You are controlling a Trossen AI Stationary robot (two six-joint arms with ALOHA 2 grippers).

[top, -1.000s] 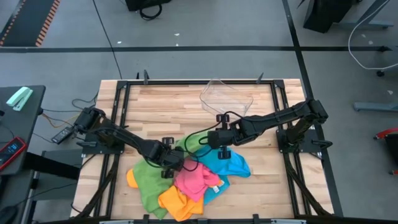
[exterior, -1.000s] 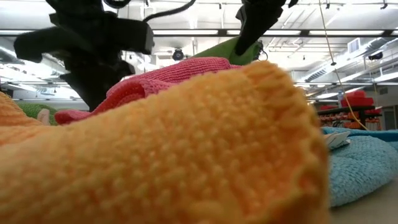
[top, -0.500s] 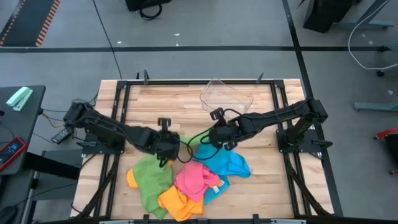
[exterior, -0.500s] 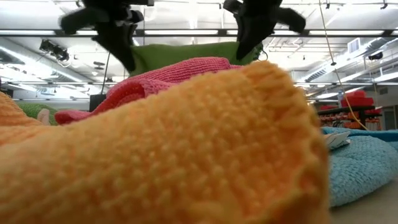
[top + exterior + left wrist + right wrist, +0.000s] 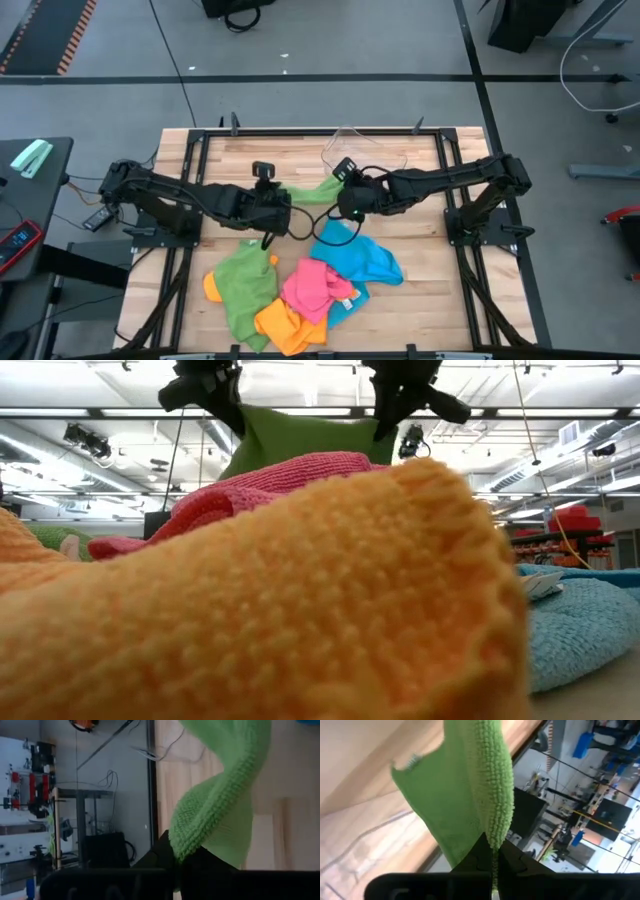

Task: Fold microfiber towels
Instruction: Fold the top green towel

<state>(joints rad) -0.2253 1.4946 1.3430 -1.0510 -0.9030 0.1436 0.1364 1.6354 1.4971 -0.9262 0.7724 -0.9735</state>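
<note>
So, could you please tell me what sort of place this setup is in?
Probably a robotics lab or workshop: a wooden work table in a metal frame on a bare grey floor, strip lights overhead, and benches of equipment behind.

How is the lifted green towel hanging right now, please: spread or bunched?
Spread: the green towel hangs stretched between the left gripper and right gripper.
</note>
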